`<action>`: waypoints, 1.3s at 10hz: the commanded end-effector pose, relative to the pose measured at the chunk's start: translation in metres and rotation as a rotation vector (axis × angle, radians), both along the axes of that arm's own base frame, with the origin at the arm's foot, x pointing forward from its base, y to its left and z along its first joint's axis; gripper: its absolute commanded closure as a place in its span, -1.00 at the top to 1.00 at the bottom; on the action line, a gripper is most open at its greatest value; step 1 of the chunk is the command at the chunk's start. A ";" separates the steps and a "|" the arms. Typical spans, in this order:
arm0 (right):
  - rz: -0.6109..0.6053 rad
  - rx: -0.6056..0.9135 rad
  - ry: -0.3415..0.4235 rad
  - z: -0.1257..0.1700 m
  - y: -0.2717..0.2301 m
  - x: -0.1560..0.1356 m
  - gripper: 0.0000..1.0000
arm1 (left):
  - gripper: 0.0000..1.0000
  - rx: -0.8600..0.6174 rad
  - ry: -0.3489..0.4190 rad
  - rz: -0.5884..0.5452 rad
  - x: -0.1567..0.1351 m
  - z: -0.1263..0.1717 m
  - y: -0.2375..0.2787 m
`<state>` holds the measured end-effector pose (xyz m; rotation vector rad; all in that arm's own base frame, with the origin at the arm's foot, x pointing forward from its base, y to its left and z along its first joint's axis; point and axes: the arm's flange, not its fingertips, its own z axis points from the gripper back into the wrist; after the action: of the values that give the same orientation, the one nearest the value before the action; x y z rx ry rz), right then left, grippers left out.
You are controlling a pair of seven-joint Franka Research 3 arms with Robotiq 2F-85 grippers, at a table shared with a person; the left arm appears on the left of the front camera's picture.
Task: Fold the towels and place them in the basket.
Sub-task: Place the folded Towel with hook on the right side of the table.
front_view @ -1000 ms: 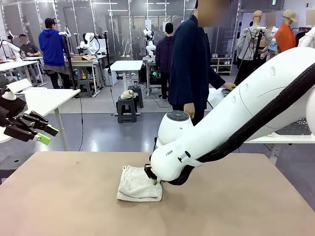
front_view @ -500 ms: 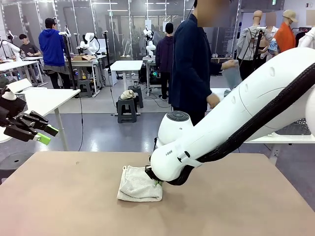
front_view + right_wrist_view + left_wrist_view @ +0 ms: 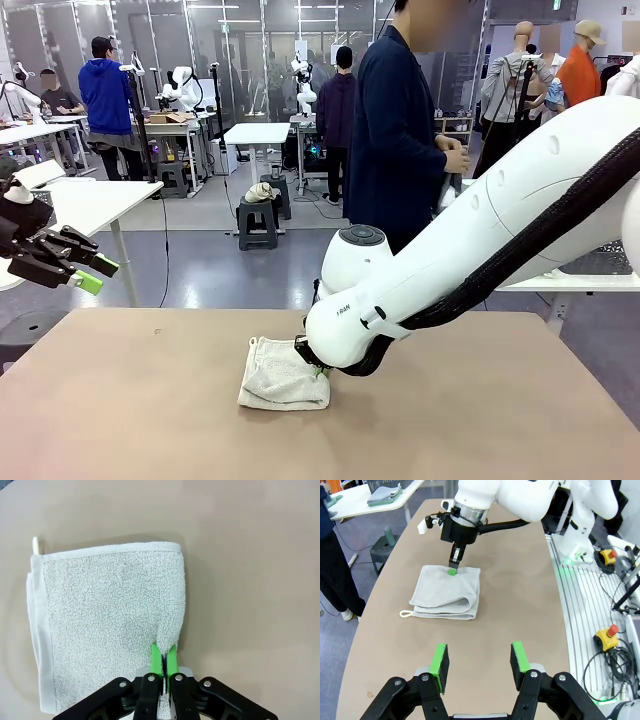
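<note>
Pinching towel edge, right hand; bare table around.

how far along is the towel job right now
Done: one towel lies folded over on the table. In hand: the right claw is shut on the towel's edge, pinching up a bit of cloth; the left claw hangs open, apart from it. Left: placing it in the basket, perhaps after a last fold, plus the other towel.
</note>
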<state>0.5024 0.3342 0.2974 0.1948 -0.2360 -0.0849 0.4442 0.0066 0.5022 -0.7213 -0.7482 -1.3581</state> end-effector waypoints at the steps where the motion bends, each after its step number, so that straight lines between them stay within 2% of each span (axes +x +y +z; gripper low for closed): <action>1: 0.000 0.000 0.000 0.000 0.000 0.000 -0.91 | 0.27 -0.007 -0.003 -0.003 0.000 0.001 0.000; 2: -0.005 -0.009 -0.085 0.013 -0.026 0.008 -0.91 | 0.27 -0.007 -0.003 -0.003 0.000 0.001 0.000; 5: -0.023 -0.004 -0.126 0.036 -0.126 0.020 -0.91 | 0.27 -0.007 -0.003 -0.003 0.000 0.001 0.000; 8: -0.122 -0.046 -0.192 0.035 -0.250 0.043 -0.91 | 0.27 -0.007 -0.003 -0.003 0.000 0.001 0.000; 11: -0.085 -0.107 -0.198 0.038 -0.346 0.078 -0.91 | 0.27 -0.007 -0.003 -0.003 0.000 0.001 0.000; 13: -0.064 -0.158 -0.167 0.037 -0.389 0.097 -0.91 | 0.27 -0.007 -0.003 -0.003 0.000 0.001 0.000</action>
<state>0.5846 -0.0410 0.3360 0.0416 -0.4406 -0.1515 0.4442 0.0068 0.5022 -0.7206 -0.7479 -1.3577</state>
